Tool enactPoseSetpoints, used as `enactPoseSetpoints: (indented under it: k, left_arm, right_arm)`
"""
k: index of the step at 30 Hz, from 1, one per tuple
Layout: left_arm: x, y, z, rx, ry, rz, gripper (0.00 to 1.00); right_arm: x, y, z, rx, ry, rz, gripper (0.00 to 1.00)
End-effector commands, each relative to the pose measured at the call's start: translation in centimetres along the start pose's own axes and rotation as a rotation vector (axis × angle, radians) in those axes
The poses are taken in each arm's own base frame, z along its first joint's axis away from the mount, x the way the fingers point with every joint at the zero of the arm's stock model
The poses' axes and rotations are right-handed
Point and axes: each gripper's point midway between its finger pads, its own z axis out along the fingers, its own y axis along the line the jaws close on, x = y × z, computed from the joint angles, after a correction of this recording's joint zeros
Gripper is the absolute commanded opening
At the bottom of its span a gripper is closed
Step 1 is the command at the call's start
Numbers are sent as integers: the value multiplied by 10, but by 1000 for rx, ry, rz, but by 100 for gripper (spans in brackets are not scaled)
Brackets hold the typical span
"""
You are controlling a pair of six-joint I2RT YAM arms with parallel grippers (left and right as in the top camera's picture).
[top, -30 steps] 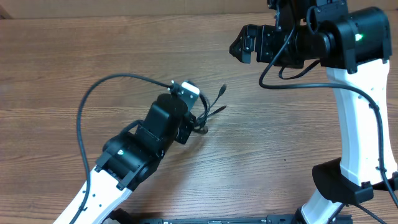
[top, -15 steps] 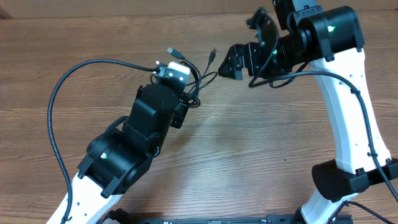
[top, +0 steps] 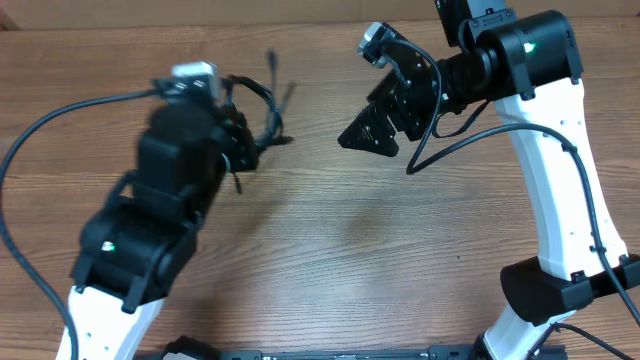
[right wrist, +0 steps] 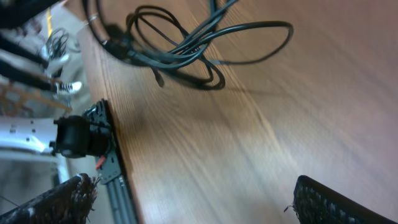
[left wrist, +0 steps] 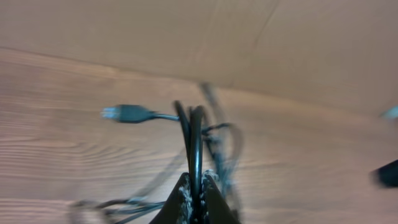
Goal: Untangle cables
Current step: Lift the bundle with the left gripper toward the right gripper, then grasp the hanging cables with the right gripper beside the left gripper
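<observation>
The cables (top: pixel 262 110) are a bundle of thin black cords looped together, held above the wooden table at the back left. My left gripper (top: pixel 240 150) is shut on the bundle; in the left wrist view the cords (left wrist: pixel 196 140) rise from between the shut fingers (left wrist: pixel 196 198), and a plug end (left wrist: pixel 126 113) sticks out to the left. My right gripper (top: pixel 372 128) is open and empty, to the right of the bundle and apart from it. The right wrist view shows the looped cords (right wrist: pixel 186 46) ahead of its wide-open fingers (right wrist: pixel 193 199).
The thick black wire of the left arm (top: pixel 45 125) arcs over the table's left side. The right arm's white column (top: pixel 560 190) stands at the right. A metal rail (right wrist: pixel 115 177) runs along the table's edge in the right wrist view.
My left gripper has carried the cable bundle up and to the left. My right gripper has swung down and to the left toward the table's middle, with its fingers spread.
</observation>
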Motion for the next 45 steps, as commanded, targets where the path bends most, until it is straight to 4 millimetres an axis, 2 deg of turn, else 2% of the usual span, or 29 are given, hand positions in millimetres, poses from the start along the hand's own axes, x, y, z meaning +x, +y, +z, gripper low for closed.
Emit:
enactPoseSetpoints:
  k: [1, 9, 11, 15, 19, 23, 28, 30, 35, 40, 42, 45]
  left_arm:
    - [-23, -27, -20, 177, -25, -138, 4]
    - [-42, -46, -28, 275, -51, -270, 4]
    - [-46, -47, -31, 284, -61, -269, 4]
    - [-59, -51, -42, 304, -94, -267, 4]
    - [-82, -58, -60, 344, -161, -270, 4]
    - [-95, -62, -75, 366, -199, -271, 4]
    - [-91, -61, -72, 355, -179, -271, 4]
    - [-89, -61, -69, 352, -164, -270, 4]
    - [-85, -66, -62, 369, -135, -272, 4]
    - [-80, -70, -53, 381, -100, -296, 4]
    - [-78, -74, -50, 399, -80, -307, 4]
    - [-75, -78, -46, 413, -59, -312, 4]
  right_arm:
    - [-15, 22, 4, -68, -58, -191, 100]
    - [-34, 43, 20, -89, -95, -367, 100]
    - [-38, 43, 21, -86, -106, -383, 95]
    - [-39, 43, 21, -83, -110, -387, 78]
    - [-37, 41, 23, -88, -104, -380, 77]
    - [-36, 39, 30, -111, -111, -375, 77]
    - [-41, 46, 37, -194, -165, -381, 78]
    - [-42, 45, 38, -193, -170, -386, 81]
    - [-48, 43, 37, -181, -190, -407, 82]
    - [-53, 43, 36, -179, -210, -424, 80]
    - [-55, 42, 36, -174, -218, -434, 71]
    - [-58, 41, 36, -166, -226, -432, 75]
